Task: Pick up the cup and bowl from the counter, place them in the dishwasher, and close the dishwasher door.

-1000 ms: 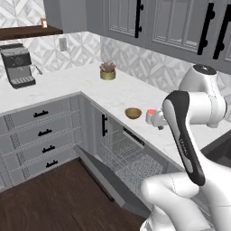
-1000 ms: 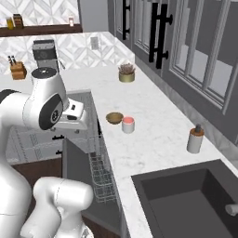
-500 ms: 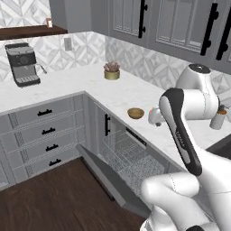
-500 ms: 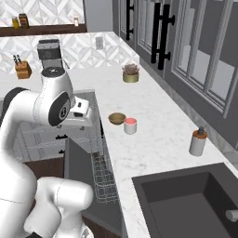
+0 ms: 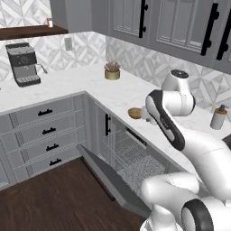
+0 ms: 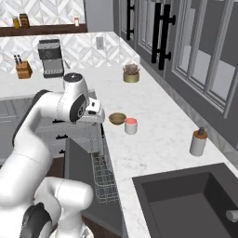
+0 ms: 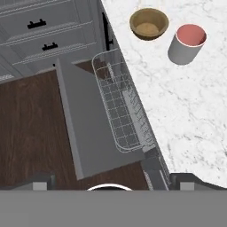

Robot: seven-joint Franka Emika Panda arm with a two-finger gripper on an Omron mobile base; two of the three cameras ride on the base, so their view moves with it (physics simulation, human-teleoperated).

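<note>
gripper: jaws spread wide, nothing between them; it hangs over the counter's front edge, above the open dishwasher.
cup: upright on the counter, salmon inside showing; in the hand view it sits ahead of the fingers and off to the right, well clear of them.
bowl: also upright, just beside the cup on its left, slightly farther ahead of the hand; the two look apart, not touching.
nearer thing: in the right base view the bowl lies closest to the gripper, with the cup just past it.
dishwasher: directly under and ahead of the hand, rack pulled out, door dropped open to the left.
coming move: likely a reach forward and right, then down over one rim; both openings face up, so a grip across a wall looks workable.
</note>
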